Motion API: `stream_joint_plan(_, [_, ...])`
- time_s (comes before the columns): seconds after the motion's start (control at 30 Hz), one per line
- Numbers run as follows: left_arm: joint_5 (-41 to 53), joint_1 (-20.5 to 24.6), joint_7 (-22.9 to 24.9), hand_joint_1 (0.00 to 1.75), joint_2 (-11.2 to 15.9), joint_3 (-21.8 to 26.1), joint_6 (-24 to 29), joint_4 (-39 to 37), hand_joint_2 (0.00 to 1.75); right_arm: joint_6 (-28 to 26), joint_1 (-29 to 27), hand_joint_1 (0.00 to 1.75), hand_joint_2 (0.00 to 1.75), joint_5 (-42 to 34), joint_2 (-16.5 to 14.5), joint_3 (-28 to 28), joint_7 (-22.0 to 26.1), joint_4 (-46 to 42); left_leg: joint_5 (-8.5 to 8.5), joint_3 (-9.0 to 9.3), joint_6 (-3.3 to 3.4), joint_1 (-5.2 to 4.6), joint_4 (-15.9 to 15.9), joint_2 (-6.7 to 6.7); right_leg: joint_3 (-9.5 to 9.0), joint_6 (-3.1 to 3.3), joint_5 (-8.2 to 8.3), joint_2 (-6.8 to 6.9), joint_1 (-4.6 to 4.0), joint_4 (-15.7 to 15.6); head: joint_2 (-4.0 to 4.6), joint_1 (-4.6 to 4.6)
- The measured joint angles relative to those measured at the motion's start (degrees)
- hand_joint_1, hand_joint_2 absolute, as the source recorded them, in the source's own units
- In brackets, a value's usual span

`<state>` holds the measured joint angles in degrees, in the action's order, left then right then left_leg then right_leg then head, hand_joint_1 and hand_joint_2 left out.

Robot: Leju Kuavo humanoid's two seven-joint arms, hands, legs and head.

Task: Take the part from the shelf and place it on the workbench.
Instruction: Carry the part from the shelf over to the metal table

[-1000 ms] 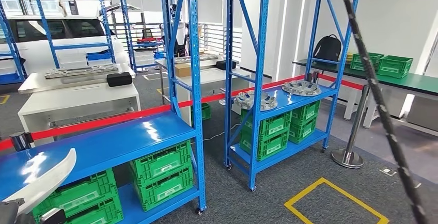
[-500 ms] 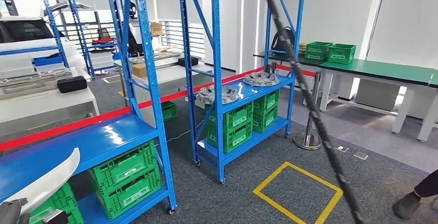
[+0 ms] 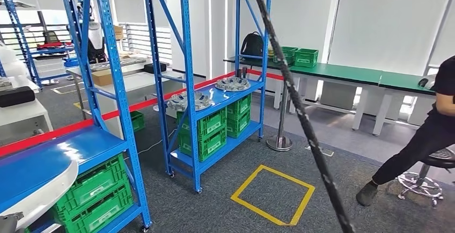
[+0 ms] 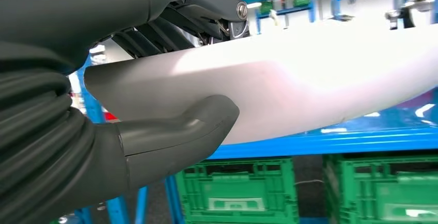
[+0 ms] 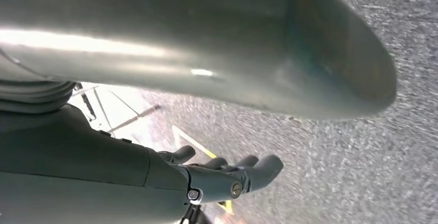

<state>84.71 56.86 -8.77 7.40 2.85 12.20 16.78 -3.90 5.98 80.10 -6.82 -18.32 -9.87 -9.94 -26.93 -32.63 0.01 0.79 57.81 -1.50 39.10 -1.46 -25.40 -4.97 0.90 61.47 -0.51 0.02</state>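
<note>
A long white curved part (image 3: 38,194) sticks up at the lower left of the head view, over the blue shelf board (image 3: 64,150). My left hand (image 4: 111,139) grips it, with the thick thumb (image 4: 191,123) on one face and the dark fingers (image 4: 155,33) on the other. The white part (image 4: 310,79) reaches out past the hand. The green-topped workbench (image 3: 349,74) stands at the far right by the wall. My right hand (image 5: 227,175) hangs over the grey carpet, fingers apart and holding nothing.
Blue racks (image 3: 185,82) with green crates (image 3: 206,131) and metal castings (image 3: 232,84) stand ahead. A yellow square (image 3: 240,189) marks the carpet. A stanchion (image 3: 281,133), a black braided cable (image 3: 300,117) and a person in black on a stool (image 3: 429,136) are to the right.
The camera has swung to the right, so the racks and the workbench slid left and the seated person came into view. The white part stays in my left hand.
</note>
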Motion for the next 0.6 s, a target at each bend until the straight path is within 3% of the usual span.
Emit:
stream_joint_plan(0.07, [0.0, -0.08, -0.11, 1.75, -0.04, -0.08, 0.01, -0.02, 1.75, -0.16, 0.17, 0.0, 0.0, -0.2, -0.02, -0.05, -0.08, 0.0, 0.15, -0.1, 0.51, -0.1, -0.11, 1.58, 3.28, -0.28, -3.8, 3.43, -0.08, 7.01, 0.01, 0.21])
stream_joint_plan(0.1, [-0.01, -0.22, -0.22, 1.75, -0.04, -0.09, 0.02, -0.04, 1.75, -0.27, 0.19, 0.0, 0.0, -0.31, -0.02, -0.11, -0.11, 0.0, 0.14, -0.19, 0.56, -0.19, -0.05, 2.4, 4.95, -0.42, -5.39, 4.14, -0.05, 10.8, 0.01, 0.21])
stream_joint_plan(0.13, [-0.03, -0.42, -0.38, 1.75, -0.08, -0.1, 0.02, -0.05, 1.75, -0.37, 0.14, 0.0, 0.0, -0.39, -0.03, -0.2, -0.14, 0.0, 0.13, -0.26, 0.57, -0.22, 0.01, 3.16, 5.86, -0.5, -6.08, 4.49, -0.02, 13.11, 0.01, 0.25])
stream_joint_plan(0.17, [-0.09, -0.62, -0.6, 1.75, -0.16, -0.1, 0.01, -0.05, 1.75, -0.46, 0.07, 0.0, 0.0, -0.53, -0.03, -0.32, -0.15, 0.0, 0.11, -0.31, 0.55, -0.24, 0.07, 3.91, 5.66, -0.53, -5.74, 4.67, -0.02, 13.31, 0.01, 0.28])
stream_joint_plan(0.23, [-0.38, -0.85, -1.28, 1.75, -0.34, -0.11, -0.2, -0.04, 1.75, -0.83, 0.04, 0.0, 0.0, -1.05, -0.04, -0.71, -0.14, -0.01, -0.04, -0.33, 0.35, -0.24, 0.28, 5.32, 1.81, -0.34, -2.81, 5.72, -0.12, 7.09, 0.01, 0.33])
stream_joint_plan(0.3, [-0.65, -0.83, -2.02, 1.75, -0.37, -0.11, -0.74, -0.02, 1.75, -1.48, 0.13, 0.0, 0.0, -1.92, -0.06, -1.25, 0.01, -0.02, -0.4, -0.39, -0.17, -0.52, 0.66, 6.51, -2.27, 0.27, -0.7, 7.91, -0.45, -0.1, 0.01, 0.29])
stream_joint_plan(0.37, [-0.68, -0.82, -2.58, 1.75, -0.43, -0.16, -1.13, -0.01, 1.75, -2.15, 0.13, 0.0, 0.0, -2.78, -0.09, -1.95, 0.13, -0.02, -0.63, -0.31, -0.81, -0.81, 0.79, 7.61, -3.16, 0.95, -0.37, 8.42, -0.73, -2.28, 0.01, 0.18])
stream_joint_plan(0.4, [-0.65, -0.83, -2.74, 1.75, -0.52, -0.24, -0.99, -0.01, 1.75, -2.46, 0.09, 0.0, 0.0, -3.15, -0.1, -2.35, 0.14, -0.02, -0.66, -0.19, -1.1, -0.82, 0.71, 8.18, -2.98, 1.23, -0.13, 7.7, -0.69, -2.4, 0.01, 0.13])
stream_joint_plan(0.43, [-0.61, -0.84, -2.85, 1.75, -0.68, -0.33, -0.6, 0.03, 1.75, -2.74, 0.04, 0.0, 0.0, -3.48, -0.1, -2.75, 0.13, -0.02, -0.79, -0.21, -1.44, -0.73, 0.69, 8.24, -2.9, 1.58, 0.05, 7.07, -0.61, -2.54, 0.01, 0.11])
stream_joint_plan(0.5, [-0.57, -0.84, -2.92, 1.75, -0.85, -0.48, 0.63, 0.09, 1.75, -3.26, 0.05, 0.0, 0.0, -3.94, -0.08, -3.54, 0.11, -0.02, -2.41, -1.04, -2.03, -0.45, 2.64, 5.95, -2.87, 2.25, 0.47, 5.94, -0.28, -2.9, 0.01, 0.04])
stream_joint_plan(0.57, [-1.19, -0.99, -3.17, 1.75, -0.81, -0.51, 1.7, 0.03, 1.75, -3.71, 0.09, 0.0, 0.0, -4.06, -0.04, -4.09, 0.19, -0.02, -6.01, -3.85, -2.41, -0.26, 9.23, 2.74, -2.85, 2.58, 0.68, 4.65, -0.11, -3.02, 0.01, -0.13])
stream_joint_plan(0.6, [-1.83, -1.19, -3.41, 1.75, -0.79, -0.51, 2.1, -0.04, 1.75, -3.89, 0.07, 0.0, 0.0, -4.05, -0.04, -4.26, 0.28, -0.02, -7.59, -5.6, -2.5, -0.25, 13.13, 2.05, -2.82, 2.63, 0.71, 3.91, -0.11, -3.01, 0.01, -0.18])
